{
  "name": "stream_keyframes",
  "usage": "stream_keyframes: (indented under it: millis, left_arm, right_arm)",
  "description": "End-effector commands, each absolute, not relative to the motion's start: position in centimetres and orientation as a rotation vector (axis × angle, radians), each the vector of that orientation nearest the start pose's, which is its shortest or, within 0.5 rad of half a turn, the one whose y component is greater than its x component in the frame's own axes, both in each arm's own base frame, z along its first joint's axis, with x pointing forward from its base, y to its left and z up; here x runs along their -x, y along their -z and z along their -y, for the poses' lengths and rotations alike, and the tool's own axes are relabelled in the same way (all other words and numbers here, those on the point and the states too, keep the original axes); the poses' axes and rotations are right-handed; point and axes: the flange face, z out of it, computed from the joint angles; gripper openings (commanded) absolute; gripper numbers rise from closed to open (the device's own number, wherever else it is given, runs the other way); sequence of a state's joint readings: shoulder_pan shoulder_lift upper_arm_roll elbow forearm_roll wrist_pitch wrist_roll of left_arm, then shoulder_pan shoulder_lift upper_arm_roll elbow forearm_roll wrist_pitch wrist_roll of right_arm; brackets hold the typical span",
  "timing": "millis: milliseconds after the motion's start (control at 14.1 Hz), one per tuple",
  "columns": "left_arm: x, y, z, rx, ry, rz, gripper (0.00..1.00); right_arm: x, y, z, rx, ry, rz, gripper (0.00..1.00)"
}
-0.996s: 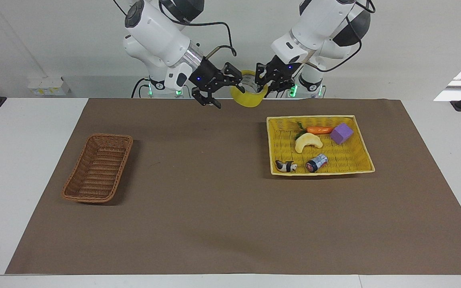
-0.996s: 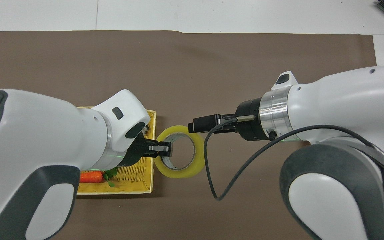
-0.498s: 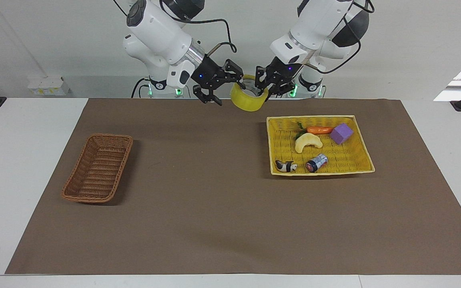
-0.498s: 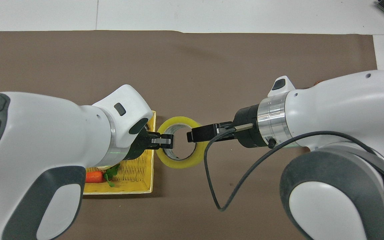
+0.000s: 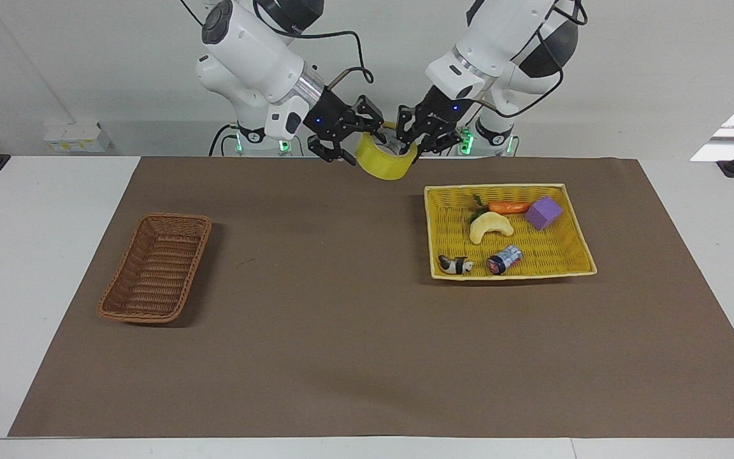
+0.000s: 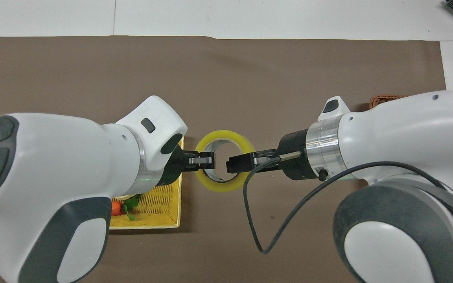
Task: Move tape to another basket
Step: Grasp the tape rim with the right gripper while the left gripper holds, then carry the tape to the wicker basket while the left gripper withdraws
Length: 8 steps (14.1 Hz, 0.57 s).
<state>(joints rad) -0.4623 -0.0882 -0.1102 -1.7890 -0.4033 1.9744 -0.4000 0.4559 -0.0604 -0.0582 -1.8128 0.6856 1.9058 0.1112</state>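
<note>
1. See the tape (image 5: pixel 383 164) (image 6: pixel 222 136) up in the air between the two arms, over the edge of the brown mat (image 5: pixel 341 319) nearest the robots, tilted with its open core facing upward.
2. Note the left tool (image 5: pixel 410 143) (image 6: pixel 203 160) pinching the wall of the roll on the side toward the left arm's end of the bench (image 5: pixel 23 255), one finger inside the core and one outside.
3. Note the right tool (image 5: pixel 360 145) (image 6: pixel 236 163) at the roll's other side, fingers spread, with one finger reaching over the rim into the core in the overhead view. Cannot tell whether that finger touches the roll.
4. Find the basket (image 5: pixel 157 268) (image 6: pixel 383 100) lying on the mat toward the right arm's end of the bench, well apart from the roll, with nothing inside.
5. Find the yellow tray (image 5: pixel 434 229) (image 6: pixel 171 224) on the mat toward the left arm's end, near the spot below the roll.
6. Count in the tray a carrot (image 5: pixel 508 206) (image 6: pixel 116 208) and a purple block (image 5: pixel 544 212) nearest the robots, a pale crescent toy (image 5: pixel 490 226) in the middle, then a black-and-white figurine (image 5: pixel 456 264) and a small can (image 5: pixel 504 259) farthest from the robots.
</note>
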Motion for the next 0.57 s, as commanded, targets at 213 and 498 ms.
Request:
stream_keyframes:
  millis: [213,498]
  left_arm:
    - [-45.0,-63.5,32.5,3.664,0.247,0.049,1.0]
    - [-45.1,-64.8,31.6,3.684,0.267,0.375,1.0]
  right_arm:
    - [-50.8,-57.8,-22.1,2.503,-0.088,0.04,0.0]
    - [-50.8,-57.4,-21.4,2.537,-0.09,0.034,0.0]
